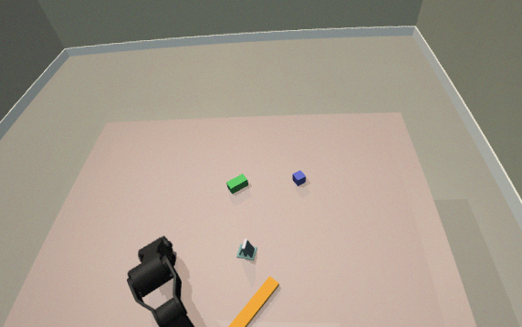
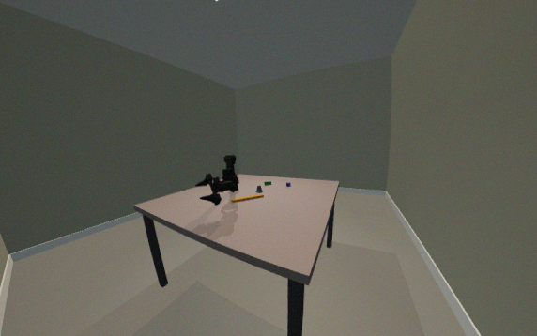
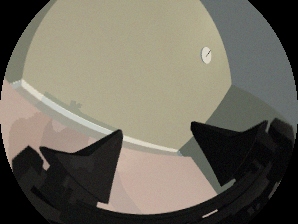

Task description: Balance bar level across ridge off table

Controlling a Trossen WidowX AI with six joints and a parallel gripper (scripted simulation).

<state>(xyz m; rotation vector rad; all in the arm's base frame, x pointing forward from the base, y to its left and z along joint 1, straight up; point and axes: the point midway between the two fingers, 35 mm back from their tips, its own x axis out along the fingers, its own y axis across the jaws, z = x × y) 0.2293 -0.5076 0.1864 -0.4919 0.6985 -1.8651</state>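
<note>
The orange bar [image 1: 255, 301] [image 2: 247, 198] lies flat on the table, near the ridge and apart from it; its near end is cut off in the top view. The small teal ridge [image 1: 247, 250] [image 2: 259, 190] stands upright on its base with nothing on it. My gripper [image 2: 198, 191] [image 3: 157, 129] is open and empty, its fingers wide apart. It is above the table, to the left of the bar in the exterior view, and points away from it. The top view shows only the arm, not the fingers. Neither the bar nor the ridge shows in the wrist view.
A green block [image 1: 237, 183] [image 2: 268, 183] and a small blue cube [image 1: 298, 177] [image 2: 288, 184] lie on the table [image 1: 365, 228] [image 2: 277, 225] beyond the ridge. The wrist view faces a wall with a round clock [image 3: 206, 55] and part of the table.
</note>
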